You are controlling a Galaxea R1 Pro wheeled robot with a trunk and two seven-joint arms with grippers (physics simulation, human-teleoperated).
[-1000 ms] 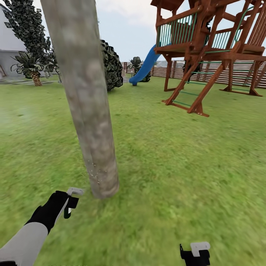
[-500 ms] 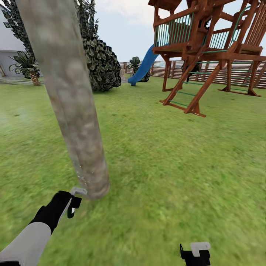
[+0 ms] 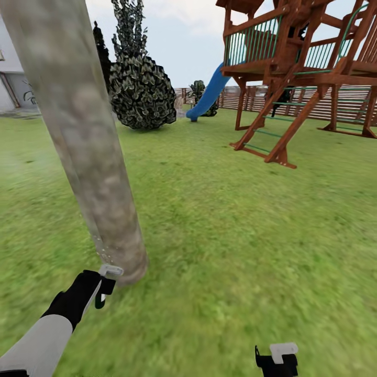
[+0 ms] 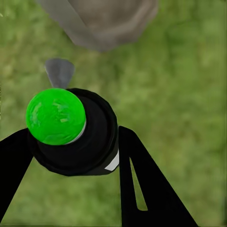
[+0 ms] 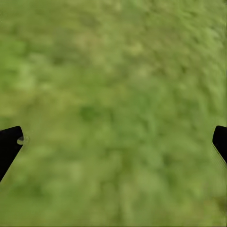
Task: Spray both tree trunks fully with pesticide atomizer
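Lawn (image 3: 251, 235) stretching out: left gripper (image 4: 75, 142) is clenching the atomizer (image 4: 71, 130), tree trunk (image 3: 89, 157) just ahead; right gripper (image 5: 113, 142) is hanging released. Spraying step; next, sweeping upward.

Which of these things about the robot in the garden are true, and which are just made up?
1. The left tool holds the sprayer with a green top. True.
2. The trunk is right by the left tool. True.
3. The right tool holds a second bottle. False: it is open, with grass between its fingers.
4. The slide is red. False: it is blue.
5. The play tower stands on paving. False: it stands on grass.
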